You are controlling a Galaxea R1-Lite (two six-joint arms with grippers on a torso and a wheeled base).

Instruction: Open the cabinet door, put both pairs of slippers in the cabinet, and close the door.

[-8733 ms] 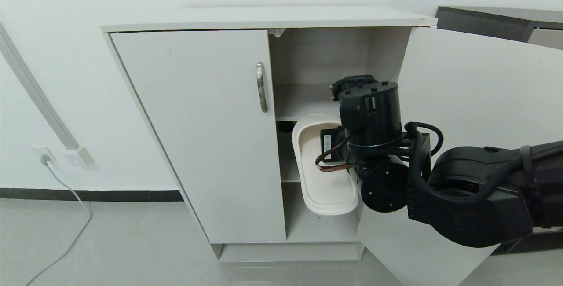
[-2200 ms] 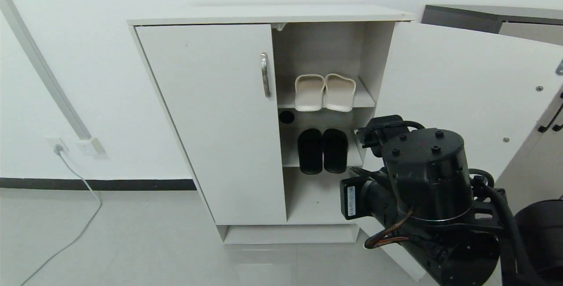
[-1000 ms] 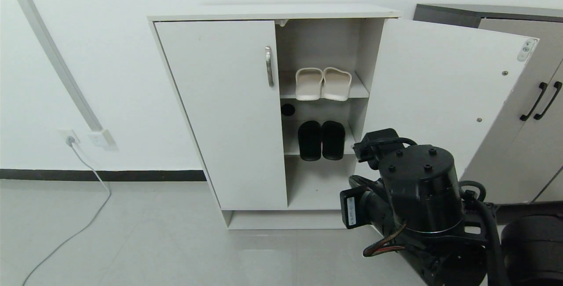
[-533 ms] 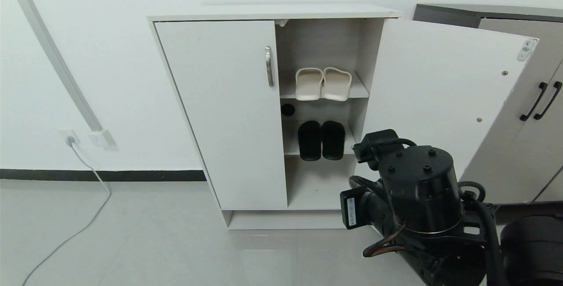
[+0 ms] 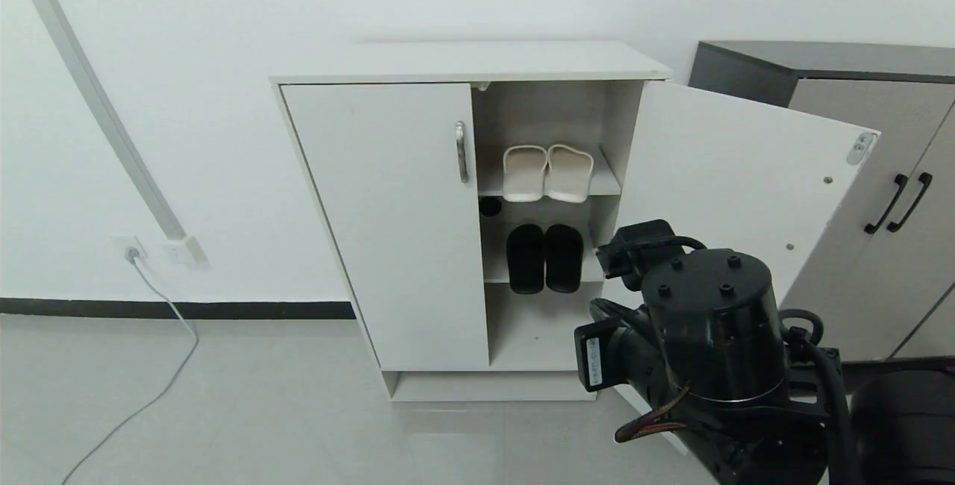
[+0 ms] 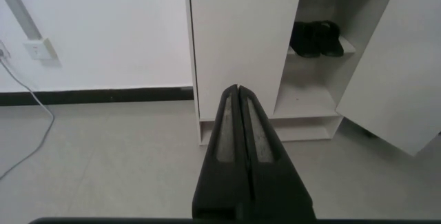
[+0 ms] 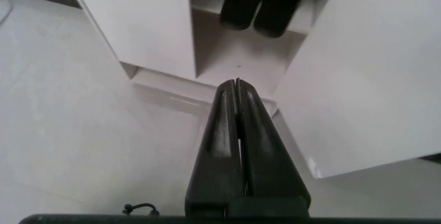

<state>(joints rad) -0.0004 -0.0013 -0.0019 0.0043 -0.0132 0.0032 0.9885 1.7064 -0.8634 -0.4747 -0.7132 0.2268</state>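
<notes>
White wall (image 5: 224,7) behind. Grey cupboard (image 5: 850,194) at far right, two black handles (image 5: 891,204) side by side. Slanted wall conduit (image 5: 89,89) runs down to a socket (image 5: 133,252). Grey cable (image 5: 197,337) trails onto the pale tiled floor (image 5: 246,425). Black skirting (image 5: 171,310) along the wall's foot.

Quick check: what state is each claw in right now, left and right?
Left claw: closed, holding nothing.
Right claw: closed, holding nothing.

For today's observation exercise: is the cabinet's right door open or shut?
Open. The right door stands swung out from the cabinet, baring white slippers and black slippers on shelves.
</notes>
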